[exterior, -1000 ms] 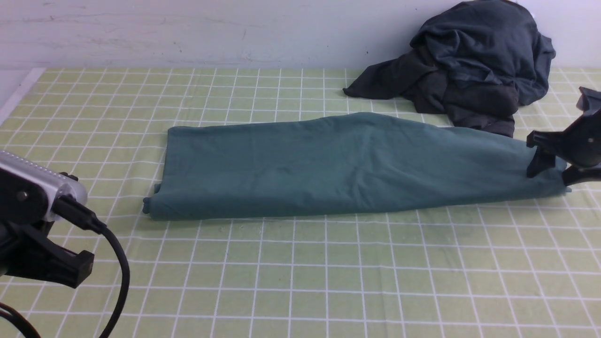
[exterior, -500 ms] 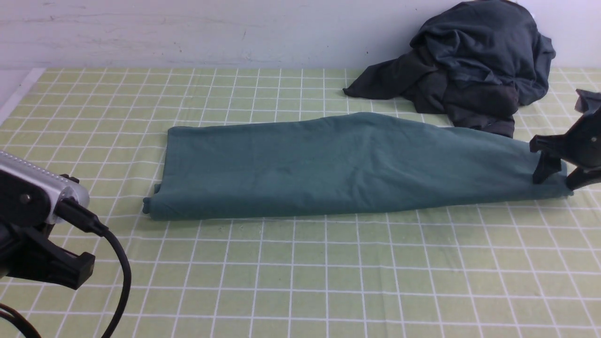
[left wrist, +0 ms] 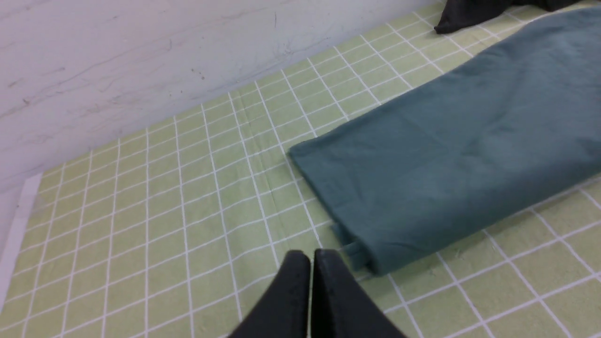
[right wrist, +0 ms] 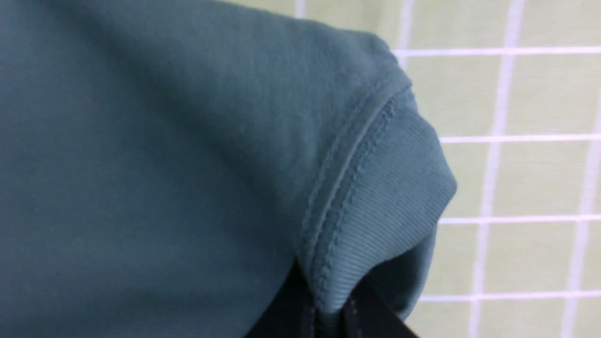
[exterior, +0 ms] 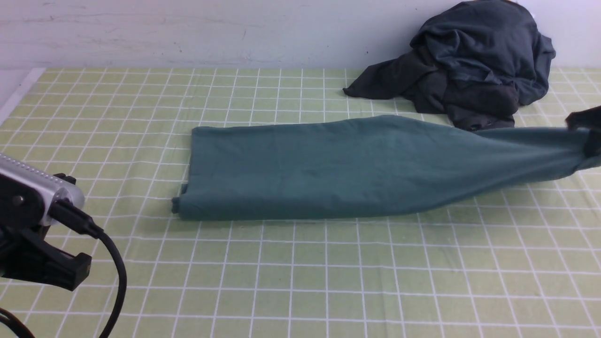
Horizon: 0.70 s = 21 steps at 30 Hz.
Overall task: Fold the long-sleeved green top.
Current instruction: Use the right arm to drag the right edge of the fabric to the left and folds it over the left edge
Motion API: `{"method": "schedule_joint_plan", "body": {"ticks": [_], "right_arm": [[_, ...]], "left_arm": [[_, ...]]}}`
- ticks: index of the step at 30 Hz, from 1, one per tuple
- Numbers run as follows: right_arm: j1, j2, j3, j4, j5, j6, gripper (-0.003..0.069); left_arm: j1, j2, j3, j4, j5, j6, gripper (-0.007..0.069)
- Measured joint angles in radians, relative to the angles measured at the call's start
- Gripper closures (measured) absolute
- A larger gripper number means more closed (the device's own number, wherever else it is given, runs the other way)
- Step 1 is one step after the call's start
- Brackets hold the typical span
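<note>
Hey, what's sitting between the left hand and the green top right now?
Nothing but bare checked tablecloth; the left wrist view shows the shut left hand just short of the green top.

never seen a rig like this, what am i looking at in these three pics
A robot with two arms, each ending in a black pinching tool. The wide picture looks forward from between the arms; the other two come from wrist cameras. On the checked table cover lies the green long-sleeved top, folded into a long strip, with dark grey clothes heaped behind it. The right tool is shut on the top's ribbed edge, that end raised. The left tool is shut, empty, near the other end.
</note>
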State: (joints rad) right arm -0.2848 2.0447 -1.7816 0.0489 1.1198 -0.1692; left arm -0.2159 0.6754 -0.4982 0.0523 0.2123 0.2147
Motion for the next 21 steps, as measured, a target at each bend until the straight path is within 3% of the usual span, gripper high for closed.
{"method": "schedule_joint_plan", "body": {"ticks": [4,9,12,16,20,21], "right_arm": [[-0.029,-0.118,0.000,0.020,-0.004,0.012,0.0655],[0.041,-0.230,-0.025,0.261,-0.036,-0.093,0.0655],[0.206,-0.237,-0.030,0.477,-0.098,-0.224,0.0655],[0.439,-0.169,-0.030,0.635,-0.211,-0.364,0.0655],[0.640,-0.059,-0.030,0.685,-0.319,-0.422,0.0651],[0.649,-0.045,-0.030,0.687,-0.330,-0.426,0.0648]], "left_arm": [[0.000,-0.027,0.000,0.000,-0.004,0.000,0.0627],[0.000,-0.036,0.000,0.000,-0.007,-0.003,0.0627],[0.000,-0.036,0.000,0.000,-0.007,-0.005,0.0627],[0.000,-0.036,0.000,-0.001,-0.007,-0.005,0.0627],[0.000,-0.036,0.000,-0.001,-0.007,-0.005,0.0627],[0.000,-0.036,0.000,-0.001,-0.007,-0.005,0.0627]]}}
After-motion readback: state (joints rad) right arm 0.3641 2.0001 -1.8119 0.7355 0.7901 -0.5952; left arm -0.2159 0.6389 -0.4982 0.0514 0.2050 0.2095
